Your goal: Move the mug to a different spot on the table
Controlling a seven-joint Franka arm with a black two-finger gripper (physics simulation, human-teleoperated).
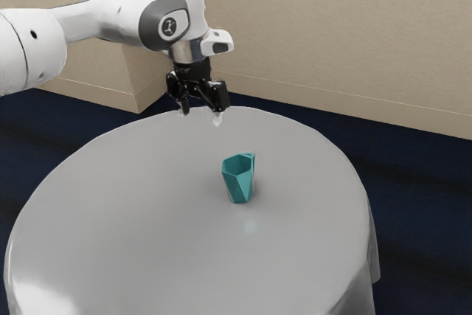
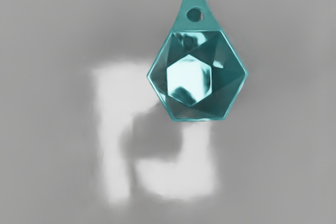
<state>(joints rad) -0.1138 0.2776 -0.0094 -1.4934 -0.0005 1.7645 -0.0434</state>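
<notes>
Recorded a beige wall (image 1: 354, 27) at the rear, meeting a dark blue floor (image 1: 413, 182) along a pale skirting strip.

Found a round grey bench (image 1: 110, 241) taking up most of the lower exterior view, draped in a smooth cloth that hangs over its edge on the exterior view's right. Confirmed the same grey surface (image 2: 47, 30) below the hand in the wrist view.

Logged a white arm (image 1: 96, 16) entering from the exterior view's upper left, with the wrist bent downward over the far side of the bench.

Located the teal mug (image 1: 240, 180) standing upright on the bench, near its middle and slightly toward the exterior view's right. Noted faceted, angular walls tapering toward the base. Checked it from above in the wrist view (image 2: 197, 77): open mouth up, six-sided rim, interior bare.

Inspected the black pincer (image 1: 200, 116): fingers spread apart, pointing down, gripping nothing. Placed it above the bench's far edge, higher than the mug and well apart from it, toward the exterior view's left.

Noted a bright glare patch (image 2: 110, 129) on the bench just beside the mug, with a darker shadow within it.

Identified the handle (image 2: 194, 14) as a flat tab pierced by one round hole, at rim level, facing the exterior view's right (image 1: 253, 158).
</notes>
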